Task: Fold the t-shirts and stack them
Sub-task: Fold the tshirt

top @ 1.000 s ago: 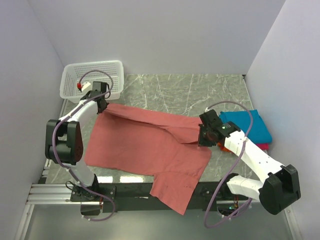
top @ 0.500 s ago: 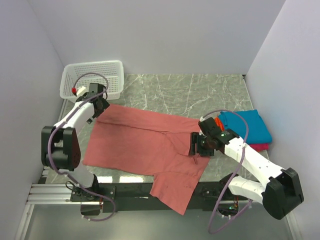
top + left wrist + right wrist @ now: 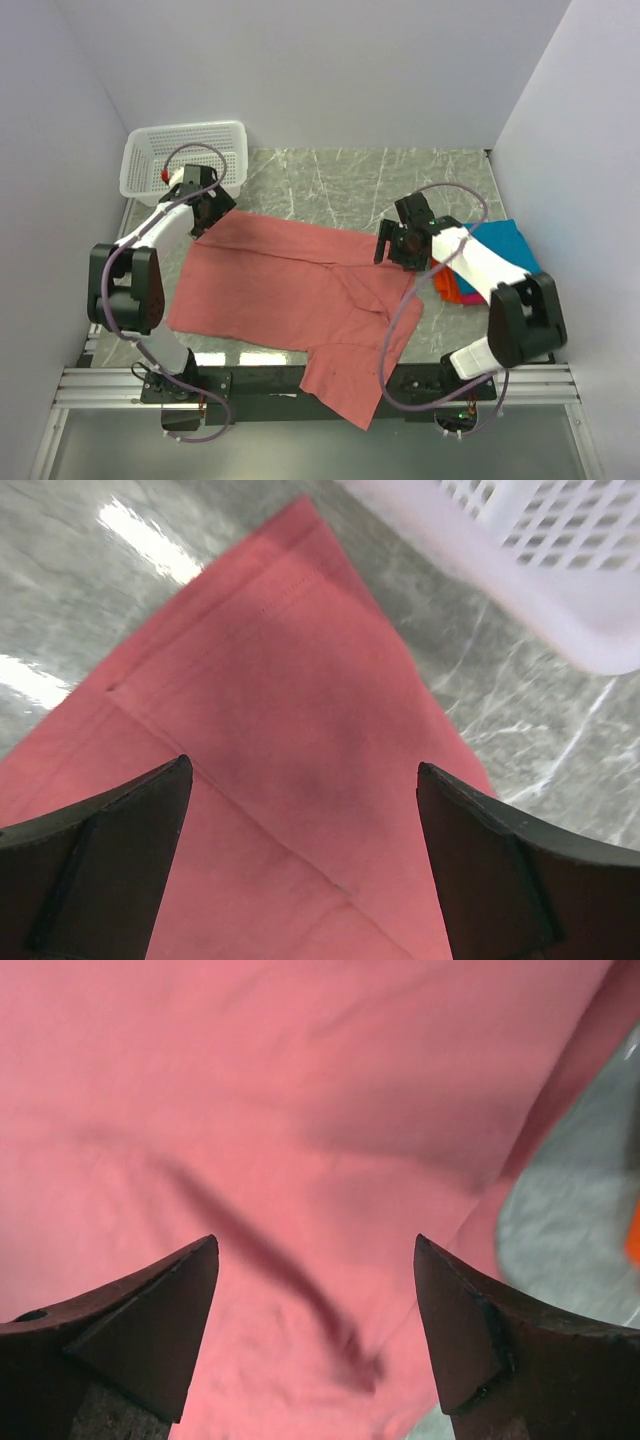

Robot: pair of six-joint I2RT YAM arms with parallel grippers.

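A large salmon-red t-shirt [image 3: 290,285] lies spread across the marble table, its near part hanging over the front edge. My left gripper [image 3: 213,212] hovers over the shirt's far left corner, open, with only flat red cloth [image 3: 280,710] showing between its fingers [image 3: 302,765]. My right gripper [image 3: 388,245] hangs over the shirt's right edge, also open and empty [image 3: 315,1240], above the red cloth [image 3: 300,1080]. A folded teal t-shirt [image 3: 515,245] tops a stack at the right, with orange [image 3: 443,280] and magenta [image 3: 467,298] edges showing beneath it.
A white mesh basket [image 3: 185,127] stands at the far left corner, just beyond the left gripper, and its rim [image 3: 560,580] shows in the left wrist view. Bare marble [image 3: 400,180] lies behind the shirt. White walls close in three sides.
Both grippers have opened and let go of the red shirt, which now lies flat. The right gripper dipped toward me, then swung back to the shirt's far right edge.
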